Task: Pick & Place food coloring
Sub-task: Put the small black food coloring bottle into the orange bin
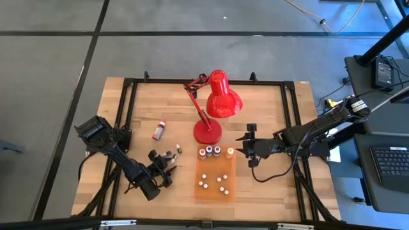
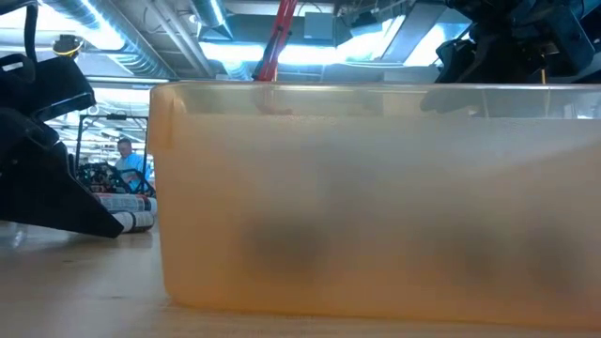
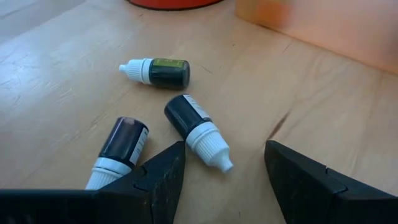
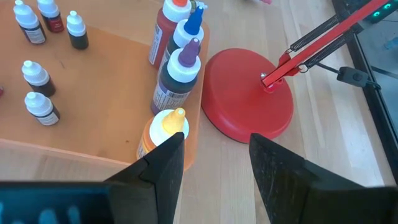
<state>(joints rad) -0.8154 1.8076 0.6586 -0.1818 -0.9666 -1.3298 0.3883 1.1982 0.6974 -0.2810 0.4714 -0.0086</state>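
Observation:
Three tiny dark dropper bottles with white caps lie on their sides on the wood: one (image 3: 196, 127) just ahead of my open left gripper (image 3: 225, 180), one (image 3: 121, 146) beside a finger, one (image 3: 163, 71) farther off. In the high view they (image 1: 171, 153) lie left of the orange tray (image 1: 214, 191), with my left gripper (image 1: 163, 171) near them. Several more tiny bottles (image 4: 38, 106) stand upright in the tray. My open right gripper (image 4: 214, 155) hovers at the tray's far right corner, next to a yellow-capped bottle (image 4: 163, 129).
The red desk lamp stands with its base (image 4: 249, 93) just beyond the tray's far edge. Taller bottles with purple (image 4: 177, 74), blue and white caps line that edge. A red bottle (image 1: 158, 130) lies on the table's left part. The tray wall (image 2: 376, 197) fills the low view.

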